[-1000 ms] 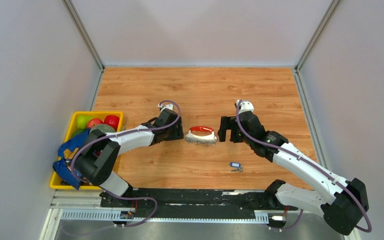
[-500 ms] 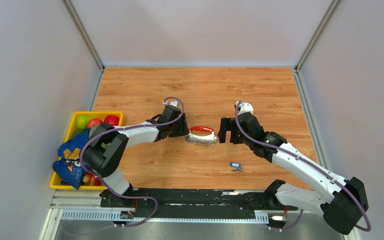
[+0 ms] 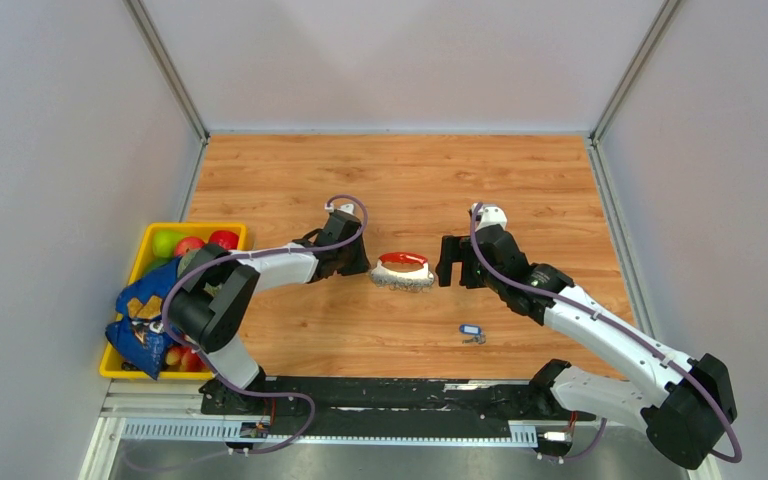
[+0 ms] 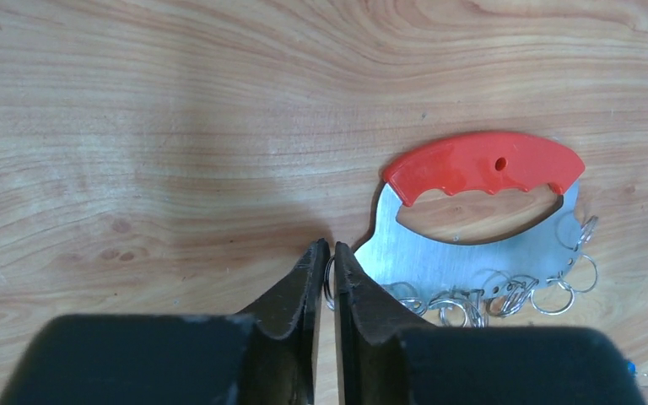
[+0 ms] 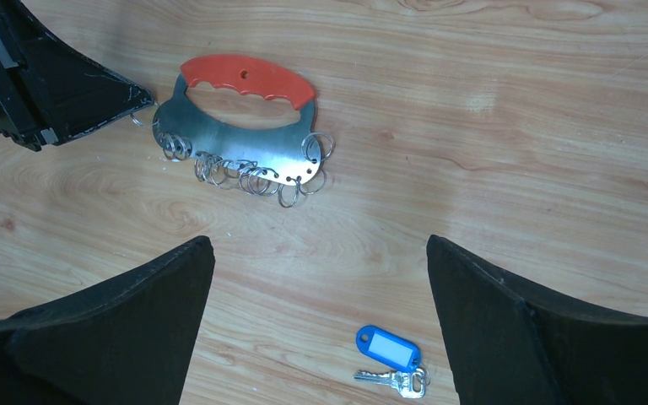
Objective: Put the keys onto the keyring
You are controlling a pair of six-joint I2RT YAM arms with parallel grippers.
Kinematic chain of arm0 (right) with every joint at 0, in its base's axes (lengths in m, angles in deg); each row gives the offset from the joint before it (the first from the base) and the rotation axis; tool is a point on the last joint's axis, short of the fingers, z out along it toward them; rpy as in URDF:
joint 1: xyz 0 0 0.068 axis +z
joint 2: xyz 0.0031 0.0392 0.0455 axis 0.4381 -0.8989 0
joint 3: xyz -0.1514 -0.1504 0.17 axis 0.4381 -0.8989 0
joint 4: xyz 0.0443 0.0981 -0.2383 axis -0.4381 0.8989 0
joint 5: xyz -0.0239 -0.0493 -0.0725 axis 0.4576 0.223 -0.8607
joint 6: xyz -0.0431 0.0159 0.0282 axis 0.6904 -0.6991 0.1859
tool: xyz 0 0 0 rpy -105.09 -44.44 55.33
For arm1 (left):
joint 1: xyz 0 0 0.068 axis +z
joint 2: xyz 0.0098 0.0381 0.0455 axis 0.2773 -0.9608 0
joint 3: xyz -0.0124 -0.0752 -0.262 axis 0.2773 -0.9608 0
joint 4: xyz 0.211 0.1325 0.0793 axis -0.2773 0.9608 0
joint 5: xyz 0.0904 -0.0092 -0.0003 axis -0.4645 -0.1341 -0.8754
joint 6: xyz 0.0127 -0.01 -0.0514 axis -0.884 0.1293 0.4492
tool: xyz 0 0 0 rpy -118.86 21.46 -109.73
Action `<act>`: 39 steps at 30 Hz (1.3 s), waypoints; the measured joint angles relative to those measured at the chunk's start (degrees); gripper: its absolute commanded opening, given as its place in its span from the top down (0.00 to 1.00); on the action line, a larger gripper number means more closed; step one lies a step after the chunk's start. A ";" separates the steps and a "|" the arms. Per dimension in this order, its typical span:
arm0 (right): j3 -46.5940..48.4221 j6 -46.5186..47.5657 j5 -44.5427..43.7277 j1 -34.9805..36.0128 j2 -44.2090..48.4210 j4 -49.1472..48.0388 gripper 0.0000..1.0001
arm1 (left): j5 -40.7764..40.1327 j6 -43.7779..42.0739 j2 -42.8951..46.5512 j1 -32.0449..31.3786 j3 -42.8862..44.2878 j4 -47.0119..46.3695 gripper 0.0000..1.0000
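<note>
Just changed: over the last second the left arm (image 3: 280, 266) has slid toward 3 o'clock, taking its tips from just short of the keyring to the keyring's left corner. Nothing else has shifted.
Left gripper (image 4: 331, 249): black fingers pressed almost together, with one small wire ring (image 4: 328, 283) at the keyring's corner caught between the tips. It looks like a pinch on that ring rather than on the plate.
Keyring (image 3: 403, 270): a red curved plastic handle on a silvery steel crescent plate, its lower edge hung with a row of small wire split rings. It lies flat on the wooden table (image 3: 400, 170) between the two grippers, the left one at its 9 o'clock and the right one at its 3 o'clock.
Right gripper (image 3: 450, 262): fingers spread wide and holding nothing, near the keyring but clear of it.
Keys (image 3: 471, 333): tiny silvery metal keys on a blue rectangular plastic tag with a white label, loose on the table at about 5 o'clock from the keyring and well apart from it.
Meaning: the keyring now seems anchored, so fetching the keys likely falls to the right arm; threading has not begun.
</note>
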 measured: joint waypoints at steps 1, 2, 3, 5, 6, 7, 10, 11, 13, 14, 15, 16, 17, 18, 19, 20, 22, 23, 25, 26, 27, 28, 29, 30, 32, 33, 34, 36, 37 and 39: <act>0.00 -0.02 0.00 0.00 0.00 0.00 0.00 | 0.02 -0.09 0.00 0.00 -0.15 -0.04 0.90; 0.00 -0.02 0.00 0.00 0.00 0.00 0.00 | 0.04 -0.07 0.00 0.04 -0.24 -0.13 0.91; 0.00 -0.02 0.02 0.00 0.00 0.00 0.00 | 0.07 0.04 0.00 0.11 -0.28 -0.15 0.97; 0.00 -0.02 0.04 0.00 -0.02 0.00 0.00 | 0.20 0.15 0.11 0.20 -0.48 -0.37 1.00; 0.00 -0.04 0.09 0.00 -0.04 0.00 0.00 | 0.24 0.15 0.24 0.26 -0.59 -0.42 1.00; 0.00 -0.04 0.17 0.00 -0.07 0.00 0.00 | 0.22 0.11 0.44 0.26 -0.70 -0.44 1.00; 0.00 -0.04 0.44 0.02 -0.09 -0.02 0.00 | 0.11 0.02 1.53 0.26 -1.27 0.02 1.00; 0.00 -0.02 0.50 0.02 -0.09 -0.02 0.00 | 0.07 0.00 1.88 0.26 -1.49 0.26 1.00; 0.00 -0.02 0.81 0.02 -0.09 -0.07 0.01 | 0.00 -0.24 3.89 0.26 -2.27 1.29 1.00; 0.00 -0.02 0.96 0.02 -0.09 -0.09 0.01 | 0.00 -0.42 4.90 0.26 -2.47 1.62 1.00; 0.00 0.00 1.16 0.02 -0.07 -0.09 0.01 | 0.04 -0.79 6.14 0.26 -2.56 1.99 1.00; 0.00 0.02 1.46 0.02 -0.07 -0.13 0.02 | 0.09 -1.14 7.30 0.26 -2.56 2.29 1.00; 0.00 0.13 1.88 0.02 -0.07 -0.13 0.02 | 0.24 -1.60 8.61 0.26 -2.56 2.56 1.00; 0.00 0.26 2.27 0.02 -0.07 -0.13 0.03 | 0.46 -2.01 9.90 0.26 -2.56 2.86 1.00; 0.00 0.46 2.69 0.02 -0.04 -0.13 0.04 | 0.79 -2.47 11.13 0.26 -2.56 3.10 1.00; 0.00 0.63 3.10 0.02 0.04 -0.13 0.05 | 1.33 -2.99 12.55 0.26 -2.56 3.32 1.00; 0.02 1.38 4.17 0.17 0.35 -0.15 0.06 | 2.12 -3.78 14.86 0.26 -2.56 3.80 1.00; 0.02 1.73 4.50 0.35 0.48 -0.15 0.07 | 2.43 -3.98 15.76 0.26 -2.54 4.11 1.00; 0.09 2.82 5.46 1.07 0.90 -0.13 0.10 | 3.06 -4.31 17.44 0.26 -2.49 4.76 1.00; 0.20 3.52 5.86 1.77 1.16 -0.13 0.12 | 3.45 -4.33 18.12 0.26 -2.47 5.05 1.00; 0.37 4.31 6.08 2.64 1.36 -0.15 0.13 | 3.85 -4.26 18.75 0.26 -2.38 5.53 1.00; 0.59 4.83 6.25 3.54 1.55 -0.15 0.14 | 4.33 -4.17 19.23 0.26 -2.36 5.75 1.00; 0.90 5.75 6.19 5.03 1.79 -0.17 0.15 | 4.83 -3.96 19.67 0.26 -2.32 6.08 1.00; 1.25 6.58 6.14 6.56 2.05 -0.22 0.16 | 5.51 -3.39 20.20 0.26 -2.25 6.43 1.00; 2.03 8.31 5.29 10.10 2.56 -0.57 0.18 | 6.88 -2.27 21.29 0.28 -2.12 6.88 1.00; 2.62 9.29 4.74 12.07 2.73 -0.72 0.18 | 7.89 -1.44 22.08 0.28 -2.05 7.08 1.00; 3.13 10.29 4.24 13.00 2.91 -1.14 0.19 | 8.57 -0.74 22.73 0.31 -1.97 7.17 1.00; 3.48 11.45 3.48 15.63 3.04 -1.99 0.21 | 10.27 1.01 24.44 0.31 -1.66 7.61 1.00; 3.54 12.17 2.73 16.79 3.10 -2.56 0.22 | 10.91 1.68 25.27 0.28 -1.49 7.93 1.00; 3.56 13.84 0.46 19.45 3.10 -3.48 0.23 | 12.20 3.28 27.26 0.28 -1.01 8.87 1.00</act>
